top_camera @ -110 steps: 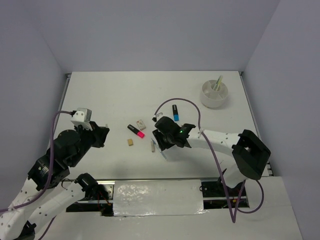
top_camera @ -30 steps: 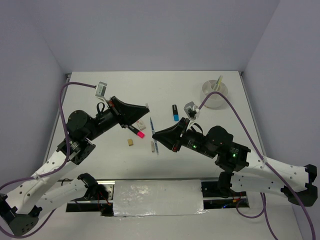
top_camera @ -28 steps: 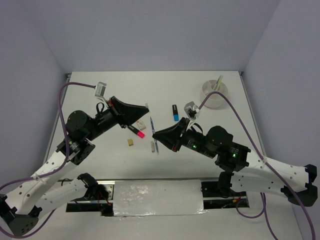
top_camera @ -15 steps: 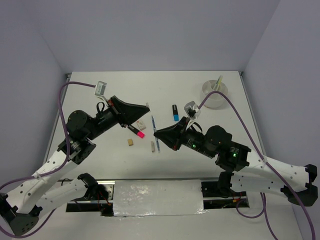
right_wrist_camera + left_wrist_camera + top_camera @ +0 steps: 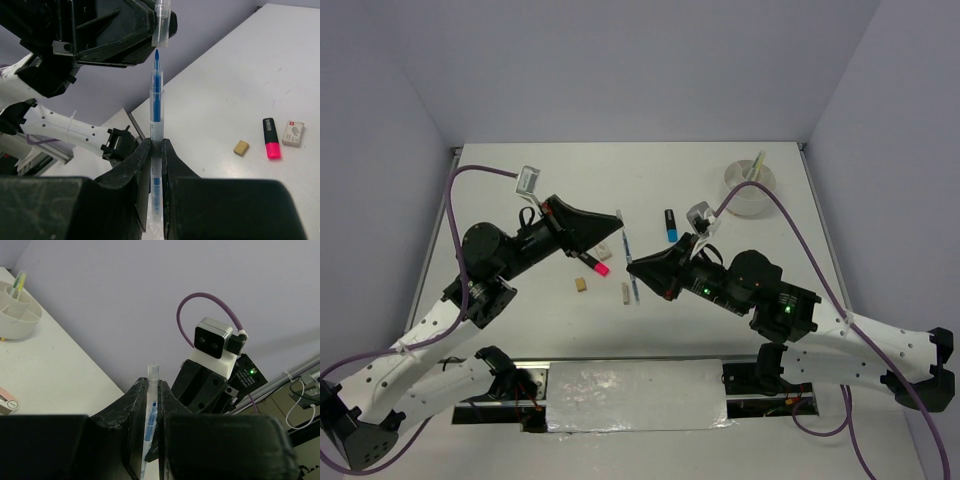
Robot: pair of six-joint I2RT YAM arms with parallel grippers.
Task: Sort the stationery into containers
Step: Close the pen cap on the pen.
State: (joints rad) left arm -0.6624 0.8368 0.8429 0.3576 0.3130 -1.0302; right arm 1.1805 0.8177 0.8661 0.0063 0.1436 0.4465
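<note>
Nearby, pink highlighter [image 5: 592,263], tan eraser [image 5: 580,284], blue highlighter [image 5: 671,225]; bowl [image 5: 760,205] well apart.

The white desk [image 5: 540,180] carries a divided white bowl [image 5: 744,206] at its far right, a blue-and-black highlighter [image 5: 671,225] near centre, a pink-and-black highlighter [image 5: 593,263], a tan eraser [image 5: 580,285] and a pale eraser [image 5: 625,292].

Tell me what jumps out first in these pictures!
The right gripper holds a blue pen in mid-air above the table, its tip just under a clear cap pinched by the left gripper. Far back right sits a white bowl.
</note>
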